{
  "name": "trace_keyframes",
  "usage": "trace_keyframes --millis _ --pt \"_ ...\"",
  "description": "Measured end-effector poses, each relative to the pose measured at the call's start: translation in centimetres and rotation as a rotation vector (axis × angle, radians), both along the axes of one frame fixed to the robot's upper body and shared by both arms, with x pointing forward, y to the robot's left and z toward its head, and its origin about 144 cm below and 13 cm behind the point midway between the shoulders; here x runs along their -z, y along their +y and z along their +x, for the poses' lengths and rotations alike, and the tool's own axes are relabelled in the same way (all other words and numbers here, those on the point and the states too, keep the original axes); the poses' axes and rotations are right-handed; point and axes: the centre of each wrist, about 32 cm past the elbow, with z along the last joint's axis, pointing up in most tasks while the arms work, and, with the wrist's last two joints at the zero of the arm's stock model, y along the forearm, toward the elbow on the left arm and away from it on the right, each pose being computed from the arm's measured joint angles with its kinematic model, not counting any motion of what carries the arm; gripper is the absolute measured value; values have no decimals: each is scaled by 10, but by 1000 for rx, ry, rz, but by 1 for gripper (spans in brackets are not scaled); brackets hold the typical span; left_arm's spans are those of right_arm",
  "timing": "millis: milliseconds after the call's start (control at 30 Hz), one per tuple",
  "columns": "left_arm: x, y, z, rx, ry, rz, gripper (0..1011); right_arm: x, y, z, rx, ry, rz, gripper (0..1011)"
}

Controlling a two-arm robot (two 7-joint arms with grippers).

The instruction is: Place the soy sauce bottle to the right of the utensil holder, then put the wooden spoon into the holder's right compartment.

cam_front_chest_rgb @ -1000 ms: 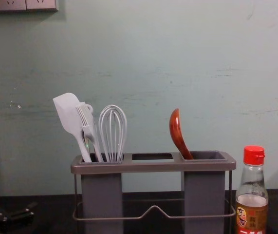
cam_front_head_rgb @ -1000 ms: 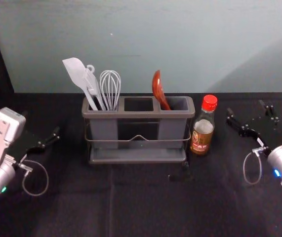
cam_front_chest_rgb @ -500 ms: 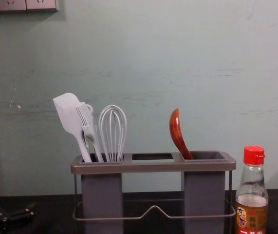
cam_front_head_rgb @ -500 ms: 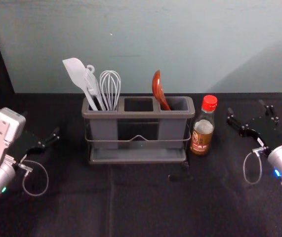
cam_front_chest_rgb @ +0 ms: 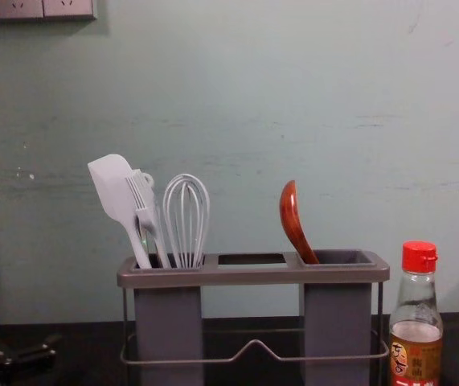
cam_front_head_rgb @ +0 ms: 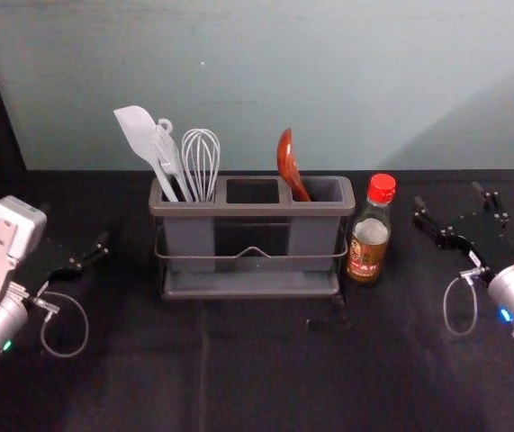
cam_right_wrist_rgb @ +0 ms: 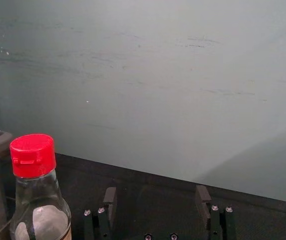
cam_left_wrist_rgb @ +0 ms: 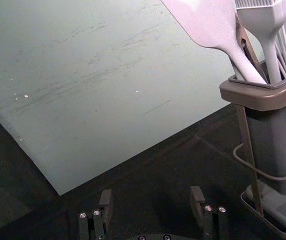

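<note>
Can make out nothing moved since the earlier frame. Have left end effector [cam_left_wrist_rgb: 152,195] and right end effector [cam_right_wrist_rgb: 156,194] reaching forward at their own sides above the surface [cam_front_head_rgb: 266,378], each with fingers spread apart, holding nothing. Find soy sauce bottle [cam_front_head_rgb: 367,247] upright just right of the utensil holder [cam_front_head_rgb: 252,210], presumably to leave its top free. Farther back, see wooden spoon [cam_front_head_rgb: 289,162] leaning left in the right compartment [cam_front_head_rgb: 313,238], likely steadied by its edge. Judge both placements done.
</note>
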Motion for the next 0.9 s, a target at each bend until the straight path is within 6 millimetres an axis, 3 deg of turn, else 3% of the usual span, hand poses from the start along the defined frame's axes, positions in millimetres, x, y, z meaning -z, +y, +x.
trace_keyframes --millis 900 --pt "0 0 0 0 0 0 1011 0 0 0 0 0 0 1002"
